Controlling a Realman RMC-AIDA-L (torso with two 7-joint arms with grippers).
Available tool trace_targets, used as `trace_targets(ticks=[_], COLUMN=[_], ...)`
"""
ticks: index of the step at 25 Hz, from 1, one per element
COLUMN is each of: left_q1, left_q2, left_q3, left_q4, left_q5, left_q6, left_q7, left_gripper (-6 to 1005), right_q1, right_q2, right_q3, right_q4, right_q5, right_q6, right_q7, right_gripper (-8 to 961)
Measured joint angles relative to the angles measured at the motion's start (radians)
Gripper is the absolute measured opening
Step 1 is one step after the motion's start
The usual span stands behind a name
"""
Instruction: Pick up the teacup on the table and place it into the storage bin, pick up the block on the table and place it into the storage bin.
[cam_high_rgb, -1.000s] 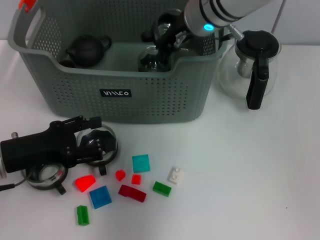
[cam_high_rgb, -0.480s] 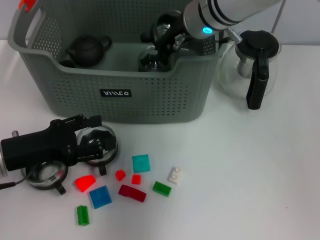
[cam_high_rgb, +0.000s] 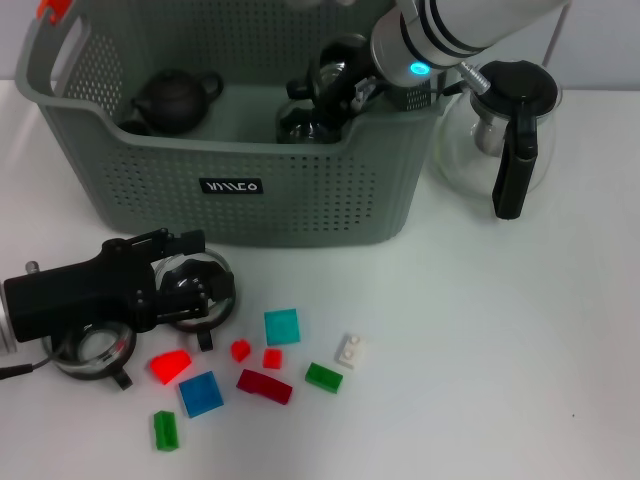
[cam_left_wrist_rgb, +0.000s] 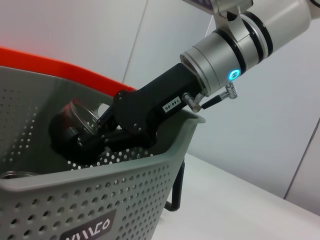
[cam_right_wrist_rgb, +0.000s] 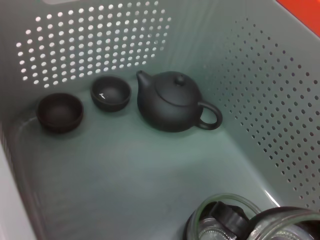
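- Down at the front left of the table, the left gripper (cam_high_rgb: 190, 282) lies low on its side with a glass teacup (cam_high_rgb: 222, 292) right at its tip. The cup looks to sit between the jaws, but I cannot tell whether they have closed on it or only frame it.
- That cup stands upright just in front of the storage bin (cam_high_rgb: 250, 215), near its front wall, so the carry looks to me like a lift up and over the rim.
- A second glass cup (cam_high_rgb: 95, 348) sits close against the same arm's body, on the side away from the bin. Of the two arms, the left is plainly the nearer to both cups.
- Blocks are scattered just beside the cups, all loose and apart: a red one (cam_high_rgb: 170, 366) and a blue one (cam_high_rgb: 200, 393) nearest the left gripper, a teal one (cam_high_rgb: 282, 326), a dark red one (cam_high_rgb: 264, 385), a green one (cam_high_rgb: 323, 377) and a white one (cam_high_rgb: 349, 349) further right.
- The right gripper (cam_high_rgb: 335, 88) reaches down inside the bin at its right end, above glassware (cam_high_rgb: 300, 122) on the floor there. It grasps a glass cup.
- Also in the bin are a black teapot (cam_right_wrist_rgb: 170, 102) and two small dark cups (cam_right_wrist_rgb: 60, 112).
- A glass teapot (cam_high_rgb: 500, 130) stands outside, just beside the bin's right wall.
- The right arm fills the bin's right end, so I judge the open middle the safer spot for a drop.
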Motion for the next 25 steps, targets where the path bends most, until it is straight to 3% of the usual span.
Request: trace_targets(ticks=[10,15,20,25], left_q1=[0.006,0.006,0.003,0.002], left_q2=[-0.003,-0.003,-0.003,-0.003], left_q3=[0.0,0.0,0.0,0.0], left_q4=[0.0,-0.002,-0.002,-0.003], left_q5=[0.0,0.0,0.0,0.0], left_q6=[0.004,0.002,0.0,0.0], left_q7=[0.0,0.0,0.0,0.0], left_gripper=[826,825,825,825], right_q1=[0.001,-0.007,-0.027,-0.061], right_q2=[0.0,-0.006,-0.017,-0.014], right_q3=[-0.005,0.001,0.012,0.055], right_q4=[-0.004,-0.059,-0.227,-0.481], right_q5=[0.0,-0.002,-0.059,-0.132], right_q6=[0.004,-0.02,-0.157,-0.357], right_q7=[0.001,0.005,0.052,0.103], right_gripper=[137,352,572,600])
